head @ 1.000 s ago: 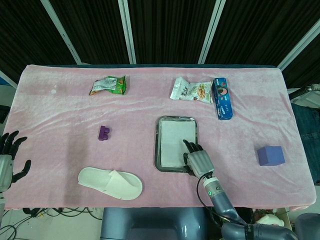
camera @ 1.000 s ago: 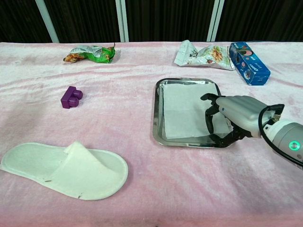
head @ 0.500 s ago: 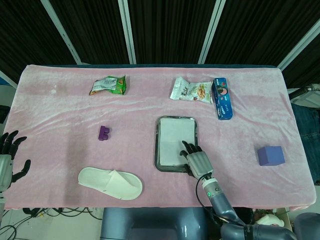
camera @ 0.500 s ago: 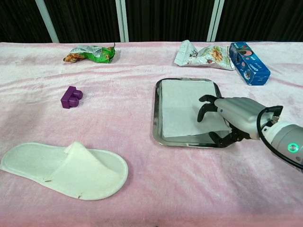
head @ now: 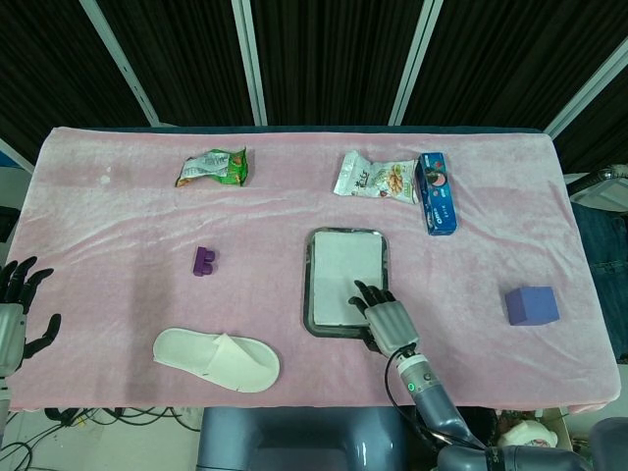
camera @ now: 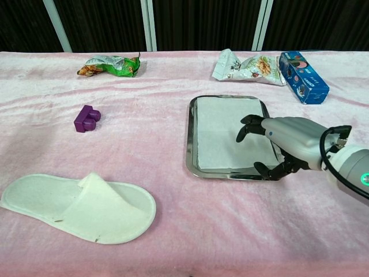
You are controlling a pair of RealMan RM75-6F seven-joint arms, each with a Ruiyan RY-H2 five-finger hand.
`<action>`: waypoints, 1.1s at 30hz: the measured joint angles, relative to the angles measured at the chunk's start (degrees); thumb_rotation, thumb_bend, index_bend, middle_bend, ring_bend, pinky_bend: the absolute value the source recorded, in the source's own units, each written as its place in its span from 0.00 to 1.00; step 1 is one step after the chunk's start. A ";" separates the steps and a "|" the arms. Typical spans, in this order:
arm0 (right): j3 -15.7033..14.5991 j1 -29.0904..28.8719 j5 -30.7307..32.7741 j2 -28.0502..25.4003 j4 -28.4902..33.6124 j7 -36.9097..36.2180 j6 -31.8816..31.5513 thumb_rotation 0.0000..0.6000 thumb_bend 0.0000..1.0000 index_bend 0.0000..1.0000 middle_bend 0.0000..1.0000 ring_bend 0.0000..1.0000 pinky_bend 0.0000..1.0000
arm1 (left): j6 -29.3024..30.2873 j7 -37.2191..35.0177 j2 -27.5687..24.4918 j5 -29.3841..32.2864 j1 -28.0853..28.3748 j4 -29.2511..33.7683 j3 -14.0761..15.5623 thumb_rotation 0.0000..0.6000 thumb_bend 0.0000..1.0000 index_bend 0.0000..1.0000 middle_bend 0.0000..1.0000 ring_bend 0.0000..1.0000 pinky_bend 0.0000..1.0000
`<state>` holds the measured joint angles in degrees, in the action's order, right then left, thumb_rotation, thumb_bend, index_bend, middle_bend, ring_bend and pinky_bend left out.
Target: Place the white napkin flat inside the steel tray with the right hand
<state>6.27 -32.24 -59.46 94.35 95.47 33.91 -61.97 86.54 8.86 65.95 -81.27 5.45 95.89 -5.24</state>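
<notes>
The white napkin (head: 342, 274) (camera: 221, 131) lies flat inside the steel tray (head: 307, 285) (camera: 188, 138) at the middle of the pink-covered table. My right hand (head: 389, 320) (camera: 287, 143) hovers over the tray's near right corner. Its fingertips (camera: 247, 124) are bent downward just above the napkin and hold nothing. The thumb sits by the tray's front rim. Off the table's left edge, my left hand (head: 17, 308) hangs with its fingers spread, seen only in the head view.
A white slipper (head: 216, 359) (camera: 81, 206) lies near the front left. A purple block (head: 204, 260) sits left of the tray, a purple cube (head: 532, 305) to the right. At the back are a green snack bag (head: 213, 167), a white snack bag (head: 374, 178) and a blue box (head: 436, 192).
My right hand has barely moved and its fingertips are still just above the napkin. The napkin stays flat in the tray. The left hand has not moved.
</notes>
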 measured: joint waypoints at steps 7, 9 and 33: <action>4.62 -2.62 1.54 -2.14 -0.98 -5.94 4.88 1.00 0.41 0.16 0.06 0.12 0.18 | -0.12 0.11 0.09 0.14 0.04 0.14 -0.01 1.00 0.38 0.19 0.06 0.00 0.01; 5.81 -3.85 1.95 -2.49 -2.49 -8.45 7.32 1.00 0.41 0.12 0.05 0.12 0.18 | -0.38 0.12 0.10 0.37 0.10 0.13 -0.04 1.00 0.38 0.19 0.06 0.00 0.01; 6.34 -10.78 3.79 4.44 -17.44 -11.52 11.59 1.00 0.36 0.29 0.14 0.14 0.18 | -1.32 0.45 -0.07 1.29 0.35 0.06 -0.06 1.00 0.38 0.19 0.06 0.00 0.01</action>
<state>12.61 -43.02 -55.67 98.79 78.03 22.39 -50.38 85.22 9.31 65.89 -79.98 5.81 95.94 -5.30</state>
